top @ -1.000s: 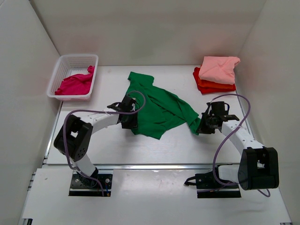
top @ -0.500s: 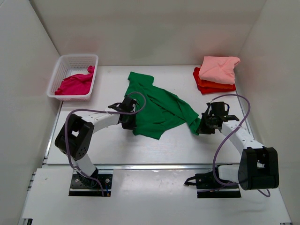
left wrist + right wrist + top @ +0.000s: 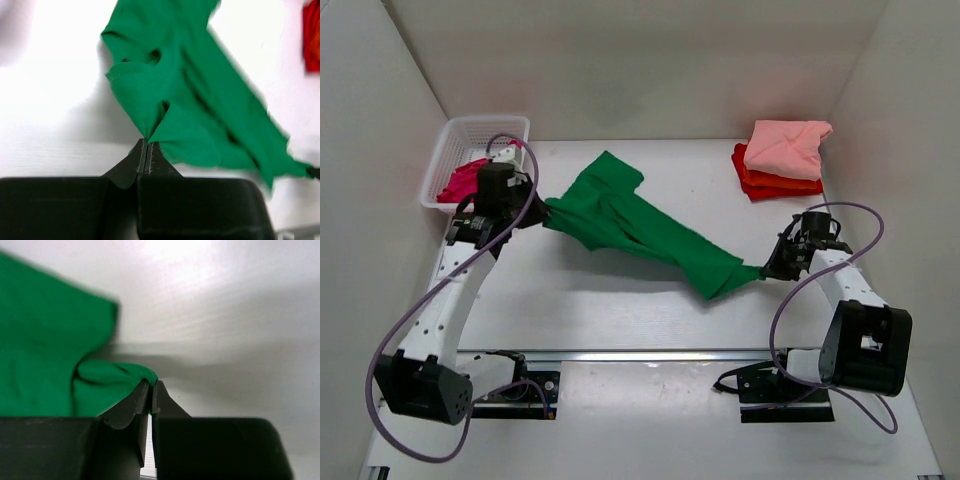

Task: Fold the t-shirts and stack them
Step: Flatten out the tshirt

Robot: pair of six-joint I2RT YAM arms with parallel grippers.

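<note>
A bright green t-shirt (image 3: 640,225) hangs stretched between both grippers across the middle of the table. My left gripper (image 3: 548,208) is shut on its left corner, lifted near the basket; the pinched cloth (image 3: 150,112) fans out from the fingertips. My right gripper (image 3: 767,270) is shut on the shirt's right end (image 3: 107,375), low over the table. A salmon pink t-shirt (image 3: 786,145) lies folded on orange-red and red ones (image 3: 770,184) at the back right. A magenta t-shirt (image 3: 460,180) lies crumpled in the basket, partly hidden by my left arm.
The white lattice basket (image 3: 470,130) stands at the back left by the wall. White walls close in the table on three sides. The metal rail at the table's near edge (image 3: 650,353) runs in front of both arm bases.
My left gripper shut on the green shirt's left part and swung up and left toward the basket. The right gripper moved slightly right. The shirt is pulled out long between them.
</note>
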